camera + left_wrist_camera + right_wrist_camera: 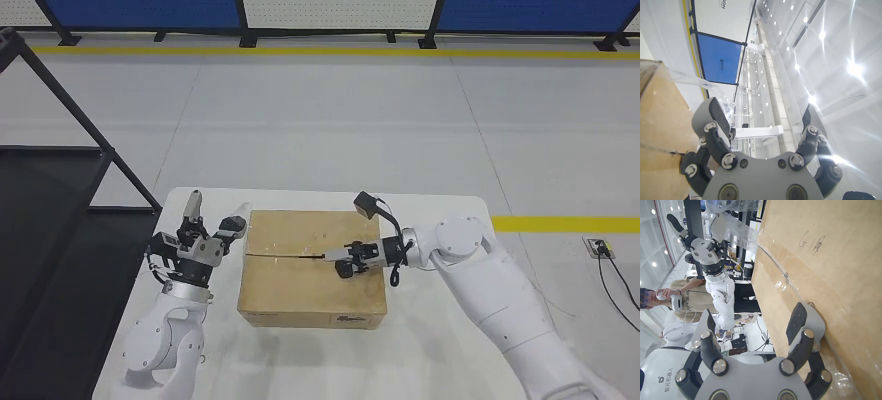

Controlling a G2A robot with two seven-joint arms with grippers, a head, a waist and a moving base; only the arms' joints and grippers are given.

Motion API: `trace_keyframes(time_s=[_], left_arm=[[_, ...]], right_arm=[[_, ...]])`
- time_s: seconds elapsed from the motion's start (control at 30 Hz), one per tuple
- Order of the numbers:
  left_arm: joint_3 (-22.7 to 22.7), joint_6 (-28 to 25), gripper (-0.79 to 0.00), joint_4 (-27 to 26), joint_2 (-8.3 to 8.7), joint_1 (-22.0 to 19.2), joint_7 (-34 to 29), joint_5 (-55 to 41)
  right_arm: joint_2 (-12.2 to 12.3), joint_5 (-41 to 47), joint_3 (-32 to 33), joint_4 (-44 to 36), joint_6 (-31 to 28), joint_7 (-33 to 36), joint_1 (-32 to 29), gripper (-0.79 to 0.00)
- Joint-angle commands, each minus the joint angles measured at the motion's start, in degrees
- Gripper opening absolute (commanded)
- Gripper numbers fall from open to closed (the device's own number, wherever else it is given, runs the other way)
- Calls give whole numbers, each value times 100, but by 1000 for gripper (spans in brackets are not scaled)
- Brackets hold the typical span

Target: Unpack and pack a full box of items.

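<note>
We see the sealed brown cardboard box (pixel 300 285) just beside our spread left pincer (pixel 215 210) and under our spread right pincer (pixel 343 264), one finger (pixel 810 321) seemingly touching its taped top.

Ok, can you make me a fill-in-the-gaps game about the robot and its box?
1. The cardboard box sits on a ____ table.
2. The box's top flaps are ____.
3. The right gripper is over the box's top, with its fingers ____.

Missing words: white; closed; open.
</note>
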Motion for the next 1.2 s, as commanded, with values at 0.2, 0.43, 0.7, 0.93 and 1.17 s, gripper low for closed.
trace_keyframes(time_s=[0.2,0.43,0.7,0.93,1.17], left_arm=[[238,138,0,-246,-11,0,-50,306],[454,291,0,-323,-23,-32,-85,558],[673,412,0,-404,-35,-32,-154,821],[535,337,0,-473,-31,-4,-62,883],[-603,489,0,-444,52,174,20,321]], right_arm=[[23,-49,59,-45,43,-173,-17,0],[80,-220,185,-118,201,-475,-75,0],[175,-369,355,-325,439,-610,-238,0],[217,-445,404,-472,583,-662,-343,0],[227,-422,408,-464,530,-610,-338,0]])
